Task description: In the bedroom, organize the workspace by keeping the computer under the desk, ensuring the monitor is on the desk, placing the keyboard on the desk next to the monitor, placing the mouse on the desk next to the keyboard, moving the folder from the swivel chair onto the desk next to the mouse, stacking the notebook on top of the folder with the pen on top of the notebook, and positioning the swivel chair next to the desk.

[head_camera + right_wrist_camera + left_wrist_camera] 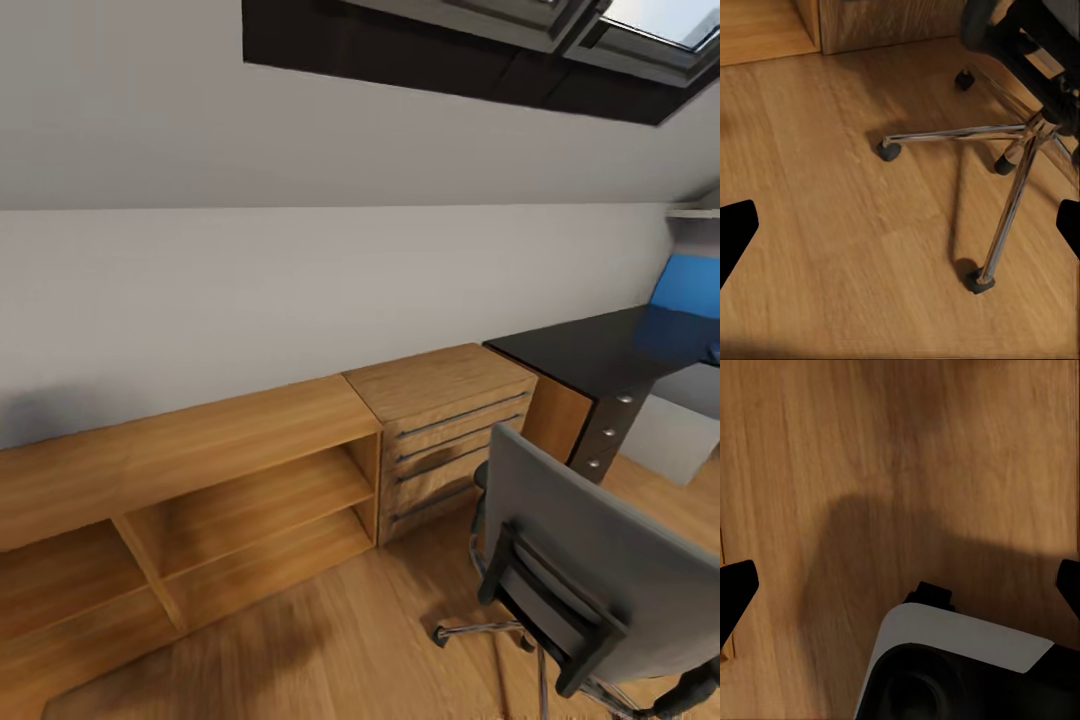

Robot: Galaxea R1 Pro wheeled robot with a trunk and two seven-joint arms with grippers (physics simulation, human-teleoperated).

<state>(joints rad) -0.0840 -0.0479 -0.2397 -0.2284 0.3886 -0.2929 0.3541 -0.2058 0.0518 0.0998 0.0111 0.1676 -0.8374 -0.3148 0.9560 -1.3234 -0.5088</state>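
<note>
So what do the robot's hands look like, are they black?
Yes. In each wrist view, the fingertips show as plain black pointed shapes at the picture's edges. In the left wrist view there is also a rounded white and black robot part.

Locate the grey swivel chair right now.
The grey-upholstered swivel chair sits low on the head view's right, just before the glossy black desk, beside the light-wood drawer chest.

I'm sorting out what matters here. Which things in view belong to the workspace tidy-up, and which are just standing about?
Part of the job:
swivel chair
desk

Just standing about:
wooden chest of drawers
open wooden shelf unit
skylight
</note>
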